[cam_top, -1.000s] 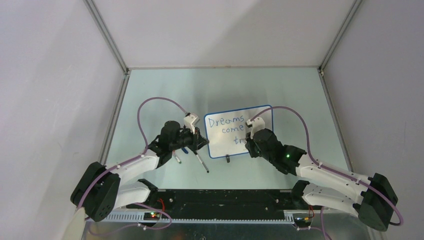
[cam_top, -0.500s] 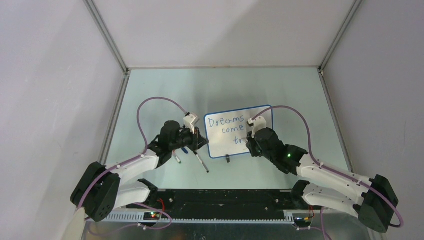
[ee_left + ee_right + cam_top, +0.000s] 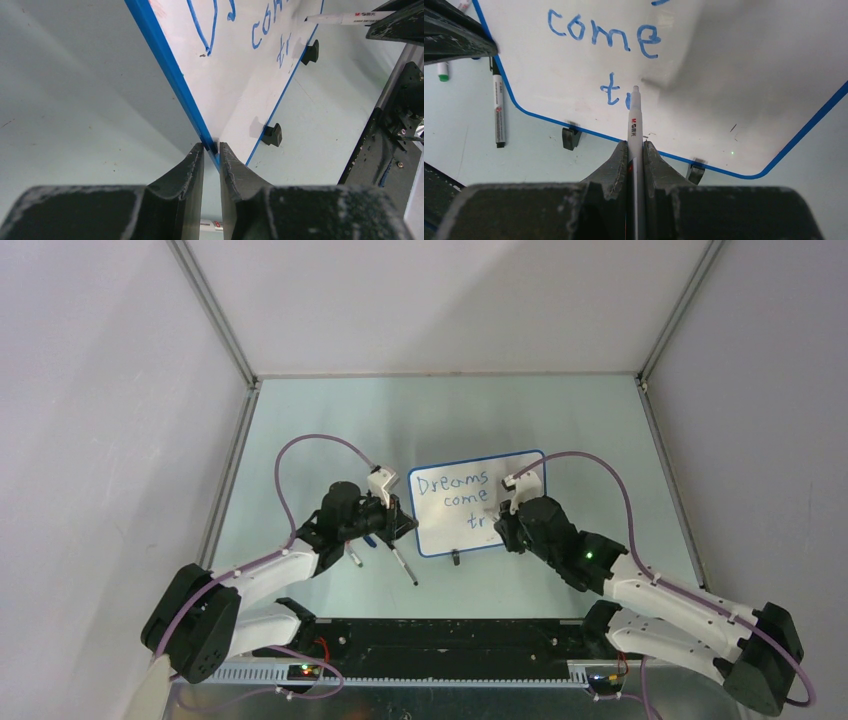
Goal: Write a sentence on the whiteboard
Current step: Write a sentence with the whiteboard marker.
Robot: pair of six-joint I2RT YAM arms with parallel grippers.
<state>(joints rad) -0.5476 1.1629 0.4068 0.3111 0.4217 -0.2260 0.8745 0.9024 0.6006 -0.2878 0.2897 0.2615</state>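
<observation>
The whiteboard (image 3: 455,510), white with a thin blue rim, stands on the table. Blue writing (image 3: 450,483) on it reads "Dreams", "come" and a partial third line "tr" (image 3: 613,95). My left gripper (image 3: 212,148) is shut on the board's left blue edge (image 3: 165,65). My right gripper (image 3: 636,145) is shut on a white marker (image 3: 635,122), tip just off the board right after "tr". The marker also shows in the left wrist view (image 3: 345,18). In the top view the right gripper (image 3: 503,520) sits over the board's lower right part.
A black-capped marker (image 3: 404,567) lies on the table just left of the board's near corner; it also shows in the right wrist view (image 3: 498,107). A green-tipped marker (image 3: 442,71) lies beside it. Two black clip feet (image 3: 569,138) stand on the board's near edge. Grey walls close in both sides.
My right arm has lifted slightly away from the third line, the marker now just off the board. The left arm and the board have not moved.
</observation>
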